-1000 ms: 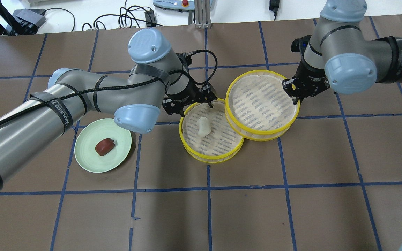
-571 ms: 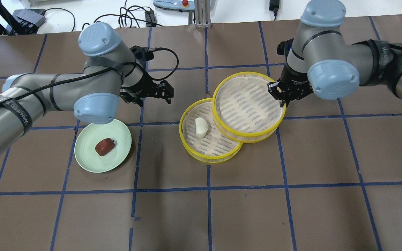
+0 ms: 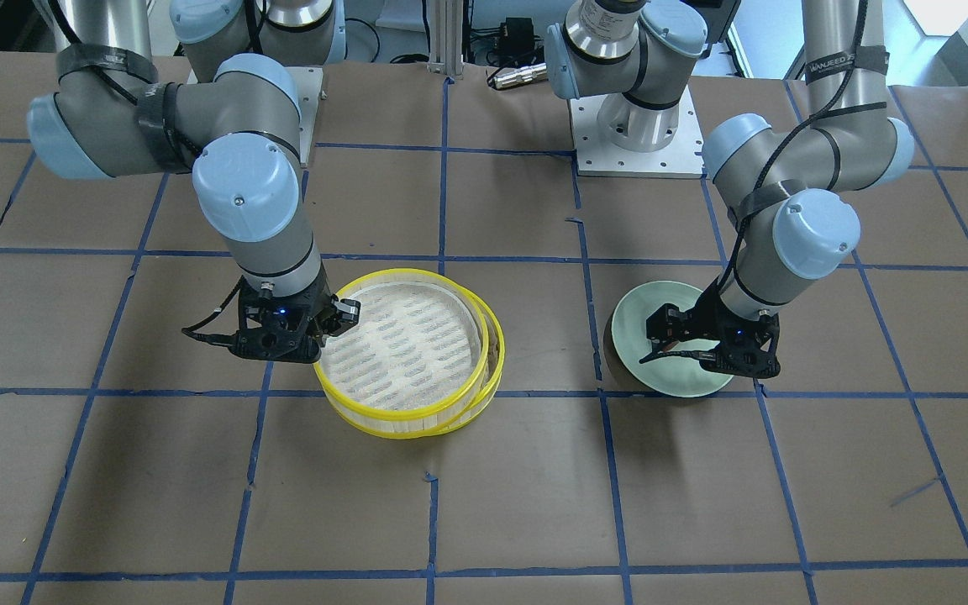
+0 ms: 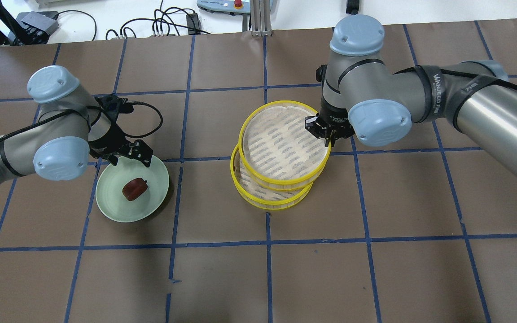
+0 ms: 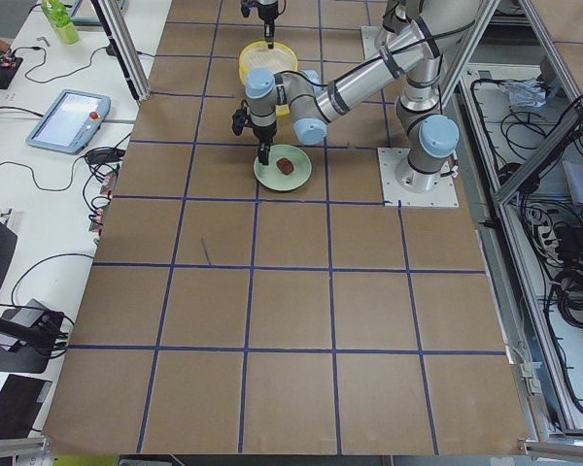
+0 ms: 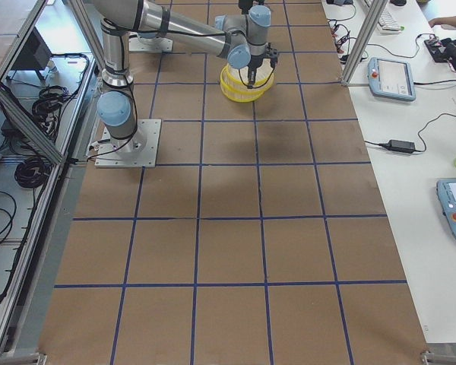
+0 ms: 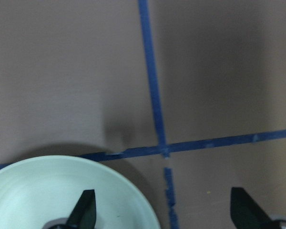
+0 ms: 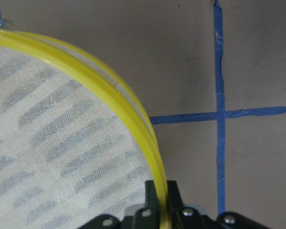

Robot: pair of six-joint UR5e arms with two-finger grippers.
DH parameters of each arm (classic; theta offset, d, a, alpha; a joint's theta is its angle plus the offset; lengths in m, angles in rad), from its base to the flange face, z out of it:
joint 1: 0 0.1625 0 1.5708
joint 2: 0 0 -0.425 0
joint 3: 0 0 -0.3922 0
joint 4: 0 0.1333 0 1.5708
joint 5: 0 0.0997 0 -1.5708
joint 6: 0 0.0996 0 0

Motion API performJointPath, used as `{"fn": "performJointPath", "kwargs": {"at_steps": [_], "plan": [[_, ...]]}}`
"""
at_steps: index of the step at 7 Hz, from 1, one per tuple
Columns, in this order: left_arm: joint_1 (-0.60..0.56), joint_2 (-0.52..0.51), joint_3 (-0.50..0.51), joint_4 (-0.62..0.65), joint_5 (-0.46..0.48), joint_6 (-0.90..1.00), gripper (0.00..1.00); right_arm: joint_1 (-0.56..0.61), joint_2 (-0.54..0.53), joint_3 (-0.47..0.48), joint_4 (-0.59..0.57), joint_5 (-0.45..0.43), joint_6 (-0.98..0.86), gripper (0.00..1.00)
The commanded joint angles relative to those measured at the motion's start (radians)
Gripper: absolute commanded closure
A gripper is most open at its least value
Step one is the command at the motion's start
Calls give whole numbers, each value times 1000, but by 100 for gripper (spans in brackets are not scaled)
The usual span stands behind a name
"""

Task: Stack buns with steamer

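Right arm (image 4: 375, 89): reaches in from the robot's right, elbow bent, wrist turned straight down over the far-right rim of the upper steamer tray (image 4: 281, 146).
Right jaws: pinched narrow on that tray's yellow rim; the wrist view shows the rim running between them.
Left arm (image 4: 56, 134): folded back on the robot's left, wrist pointing down at the far edge of the pale green plate (image 4: 110, 202).
Left jaws: spread wide and holding nothing; in the wrist view one fingertip (image 7: 83, 207) sits over the plate and the other over the bare brown surface (image 4: 375, 269).
Dark bun (image 4: 134, 189): lies near the middle of the plate, just toward the robot from the left jaws and apart from them.
Lower steamer tray (image 4: 265, 202): rests on the surface beneath the upper tray, which is offset from it, so only a crescent of the lower tray shows on the robot's side and left.
Writing: a black strap (image 4: 438, 87) on the right arm carries white letters that seem to read "WANJEED"; the rest is too small to tell.
Edges: plate and trays are well apart, with a blue tape line between them.
Open room: wide bare surface lies on the robot's side of both, and more beyond the trays on the right.
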Motion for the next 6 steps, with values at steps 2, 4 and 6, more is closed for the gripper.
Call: {"fn": "performJointPath", "kwargs": {"at_steps": [2, 4, 6], "plan": [[20, -2, -65, -3, 11, 2, 28, 39, 9, 5, -5, -9, 12, 92], [20, -3, -70, -5, 10, -9, 67, 62, 9, 8, -5, -16, 22, 92], [13, 0, -26, -6, 8, -93, 98, 64, 14, 17, -7, -32, 24, 91]]}}
